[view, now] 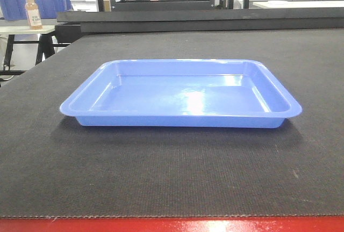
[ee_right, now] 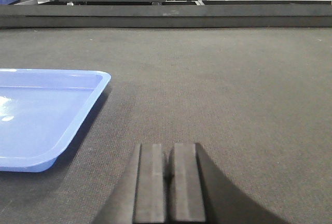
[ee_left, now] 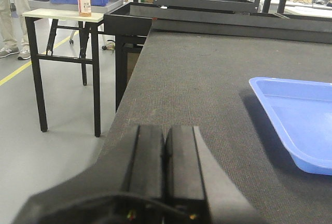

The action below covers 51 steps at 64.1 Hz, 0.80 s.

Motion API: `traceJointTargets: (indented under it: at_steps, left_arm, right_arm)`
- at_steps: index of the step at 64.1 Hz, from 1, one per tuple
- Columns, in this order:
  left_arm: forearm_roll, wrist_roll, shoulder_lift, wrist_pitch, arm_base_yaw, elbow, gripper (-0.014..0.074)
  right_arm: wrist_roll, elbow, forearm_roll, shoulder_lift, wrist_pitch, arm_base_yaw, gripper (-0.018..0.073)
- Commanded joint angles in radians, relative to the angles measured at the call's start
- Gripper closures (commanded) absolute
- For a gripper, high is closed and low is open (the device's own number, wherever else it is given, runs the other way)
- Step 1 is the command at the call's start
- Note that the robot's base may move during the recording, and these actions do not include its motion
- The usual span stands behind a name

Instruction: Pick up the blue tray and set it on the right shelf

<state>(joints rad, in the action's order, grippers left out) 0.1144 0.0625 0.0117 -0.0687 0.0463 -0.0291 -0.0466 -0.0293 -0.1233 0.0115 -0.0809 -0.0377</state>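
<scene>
The left pincer (ee_left: 165,130) is closed on nothing, its two dark fingers pressed together low over the counter (view: 161,183). The right pincer (ee_right: 167,149) is likewise closed with nothing in it. The blue tray (view: 183,95) lies flat on the counter's dark mat between them. It sits ahead and to the right of the left pincer, ahead and to the left of the right one, and touches neither.
</scene>
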Motion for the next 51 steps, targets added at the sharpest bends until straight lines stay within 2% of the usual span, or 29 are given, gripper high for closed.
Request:
traceJointTargets:
  at_steps: [1,36,44,51]
  left_arm:
    - [0.008,0.003,0.014,0.091,0.004,-0.029,0.0645]
    - [0.008,0.003,0.014,0.099,0.004,-0.029,0.0645]
    - [0.067,-0.001,0.014,0.100,0.004,-0.029,0.0645]
    - [0.071,-0.001,0.014,0.100,0.004,-0.029,0.0645]
  right_arm:
    - [-0.009,0.023,-0.005,0.019,0.088,-0.004,0.0501]
    - [-0.009,0.023,-0.005,0.019,0.089,-0.004,0.0501]
    - [-0.009,0.023,-0.005,0.019,0.096,-0.004,0.0501]
    - [-0.009,0.023,-0.005,0.019,0.115,-0.004,0.0501]
